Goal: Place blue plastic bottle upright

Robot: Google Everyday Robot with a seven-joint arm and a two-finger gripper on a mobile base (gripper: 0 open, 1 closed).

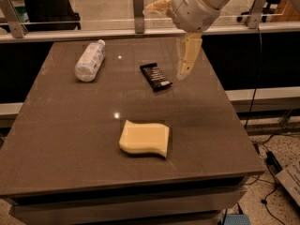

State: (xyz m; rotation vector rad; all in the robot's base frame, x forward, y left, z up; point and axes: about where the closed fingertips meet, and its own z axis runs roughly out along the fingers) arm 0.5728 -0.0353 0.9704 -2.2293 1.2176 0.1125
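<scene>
bottle (90,60) lying, hand (186,62) near black bar (156,77)

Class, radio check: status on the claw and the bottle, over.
Claw hangs right of the black wrapped bar. Clear ribbed white-capped plastic bottle lies on its side, far left. Bar sits between them.
</scene>
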